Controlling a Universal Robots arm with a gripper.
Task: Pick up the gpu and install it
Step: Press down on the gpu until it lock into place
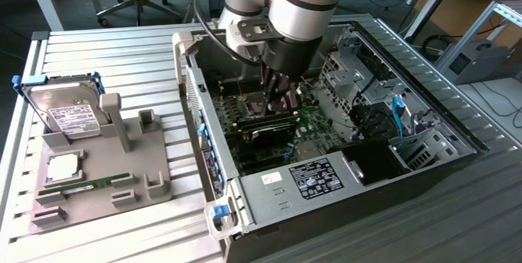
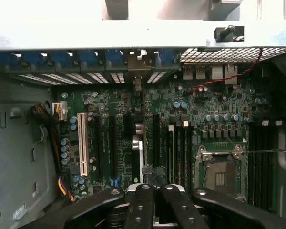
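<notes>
**Clenched gripper (image 2: pixel 155 188) at the gpu (image 1: pixel 265 131), deep in the open case (image 1: pixel 424 101)**

Black fingers (image 2: pixel 140 205) sit closest to the wrist camera, drawn tight together with hardly any gap between them. Just past their tips runs a dark, narrow edge that I take to be the upper rim of the card, seen end-on. It is too slim from here to be sure. Beyond it lies the green motherboard (image 2: pixel 105 119), with its long expansion slots (image 2: pixel 112 143) side by side and the bare CPU socket (image 2: pixel 221 174) off to one side. A row of blue clips (image 2: pixel 62 58) lines the case's rear wall, where a card's bracket would be held.

In the exterior view, the case lies on its side on the slatted table (image 1: pixel 106 49), its open face upward, so the arm (image 1: pixel 297 6) can reach straight down into it. The gripper is low inside, and the gpu is right under its tips: a flat black card standing on edge across the board, apparently in or at a slot. Whether the closed fingers pinch the card's rim or only bear on it, I cannot tell.

Well apart, toward the exterior view's left, a grey fixture (image 1: pixel 106 171) holds the other parts ready. The hard drive (image 1: pixel 69 113) leans in its blue frame, and the green RAM stick (image 1: pixel 90 185) stands on its long edge.
</notes>
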